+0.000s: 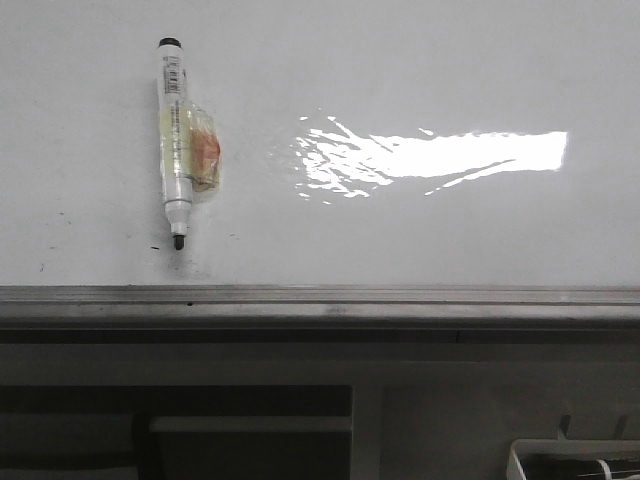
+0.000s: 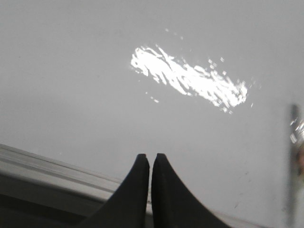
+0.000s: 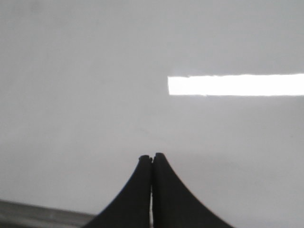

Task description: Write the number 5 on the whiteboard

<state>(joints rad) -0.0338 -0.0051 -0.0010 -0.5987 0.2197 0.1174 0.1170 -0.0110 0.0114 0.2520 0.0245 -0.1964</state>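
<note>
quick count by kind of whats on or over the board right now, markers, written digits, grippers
markers: 1, the marker lying on the whiteboard
written digits: 0
grippers: 2, left gripper and right gripper, both shut and empty
total: 3

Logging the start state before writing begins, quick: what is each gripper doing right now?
Left gripper: closed, holding nothing.
Right gripper: closed, holding nothing.
</note>
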